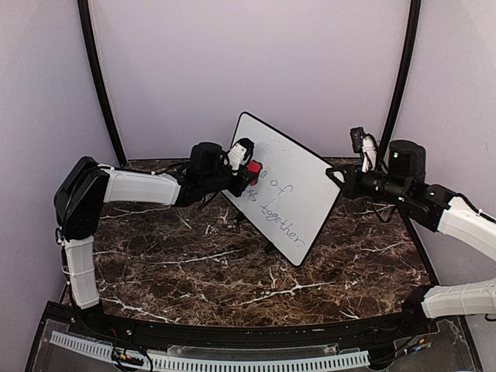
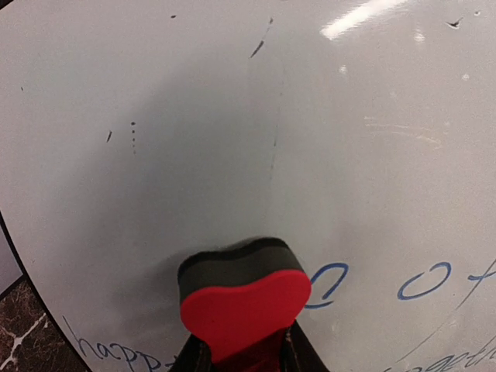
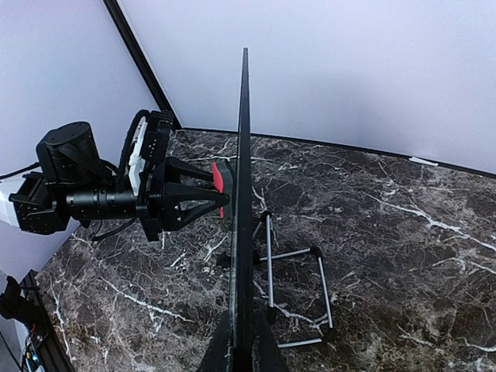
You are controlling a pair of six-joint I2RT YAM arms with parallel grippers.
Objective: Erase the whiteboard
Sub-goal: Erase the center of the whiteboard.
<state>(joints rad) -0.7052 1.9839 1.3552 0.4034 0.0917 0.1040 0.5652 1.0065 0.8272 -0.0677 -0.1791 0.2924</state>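
Note:
The whiteboard (image 1: 291, 182) stands tilted on a wire stand, with blue handwriting on its lower half. My left gripper (image 1: 249, 172) is shut on a red eraser (image 1: 253, 167) with a dark felt face and presses it against the board's upper left area. In the left wrist view the eraser (image 2: 244, 306) sits on the board (image 2: 232, 116) just left of a blue letter. My right gripper (image 1: 339, 177) is shut on the board's right edge. In the right wrist view the board (image 3: 241, 194) shows edge-on between my fingers, with the eraser (image 3: 219, 186) on its left face.
The wire stand (image 3: 298, 291) rests on the dark marble table (image 1: 232, 271) behind the board. Black frame posts (image 1: 97, 77) rise at the back left and right. A rail (image 1: 232, 360) runs along the near edge.

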